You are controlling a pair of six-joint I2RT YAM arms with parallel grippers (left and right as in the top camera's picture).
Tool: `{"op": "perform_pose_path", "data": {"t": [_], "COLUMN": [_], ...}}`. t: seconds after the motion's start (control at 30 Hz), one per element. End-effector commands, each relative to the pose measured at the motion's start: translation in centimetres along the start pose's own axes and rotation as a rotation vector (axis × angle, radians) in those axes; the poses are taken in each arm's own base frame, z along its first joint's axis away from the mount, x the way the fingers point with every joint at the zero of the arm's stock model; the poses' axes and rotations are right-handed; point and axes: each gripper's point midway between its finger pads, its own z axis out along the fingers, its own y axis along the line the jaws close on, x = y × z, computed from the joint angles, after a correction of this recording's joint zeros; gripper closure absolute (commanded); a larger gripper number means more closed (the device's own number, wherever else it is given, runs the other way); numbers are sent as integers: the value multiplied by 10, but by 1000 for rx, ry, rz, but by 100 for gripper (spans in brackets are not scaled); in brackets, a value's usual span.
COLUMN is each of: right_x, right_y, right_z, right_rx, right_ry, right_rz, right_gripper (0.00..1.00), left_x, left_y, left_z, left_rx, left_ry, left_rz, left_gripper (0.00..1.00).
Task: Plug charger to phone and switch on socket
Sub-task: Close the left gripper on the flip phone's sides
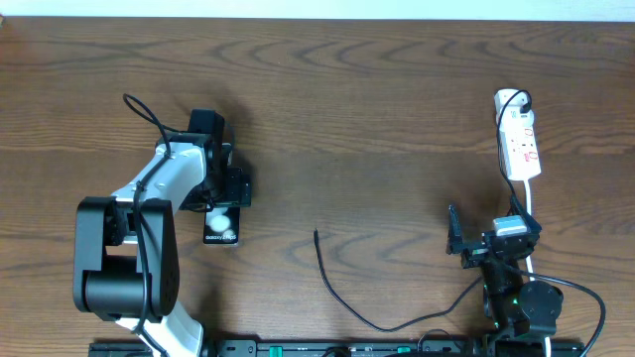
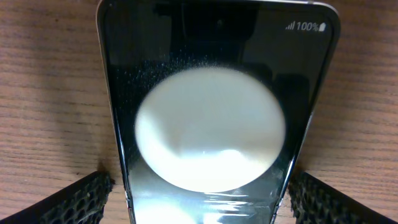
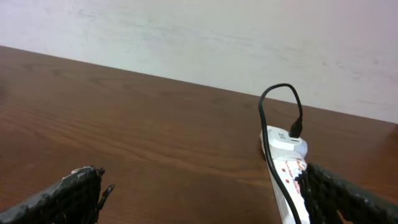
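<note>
One brown table [image 1: 377, 119], left gripper [image 2: 199, 198] at centre left spread astride the phone [image 1: 222, 226], right gripper [image 3: 202, 196] at lower right released and empty; socket [image 1: 520, 144] at upper right; charger [image 1: 337, 288] lower centre, well apart from phone

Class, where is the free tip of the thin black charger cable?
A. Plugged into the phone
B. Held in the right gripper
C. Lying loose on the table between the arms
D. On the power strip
C: the charger ends in a tip lying bare on the table, apart from the phone.
</note>
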Motion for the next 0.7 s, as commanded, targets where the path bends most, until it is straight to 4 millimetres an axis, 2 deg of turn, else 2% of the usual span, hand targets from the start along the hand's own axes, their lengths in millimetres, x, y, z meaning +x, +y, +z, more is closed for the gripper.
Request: {"op": "perform_pose_path", "data": {"t": [0.0,0.67], "right_x": [1,0], "right_y": [0,0], "right_z": [0,0], "right_rx": [2,2], "right_ry": [1,0], "right_rz": [14,14], "right_gripper": [1,1], "left_x": [9,9], "left_y": [1,1], "left_z": [6,6], "left_rx": [-8,-8], "left_ry": [32,32], "left_rz": [19,19], "left_gripper": [10,21]}}
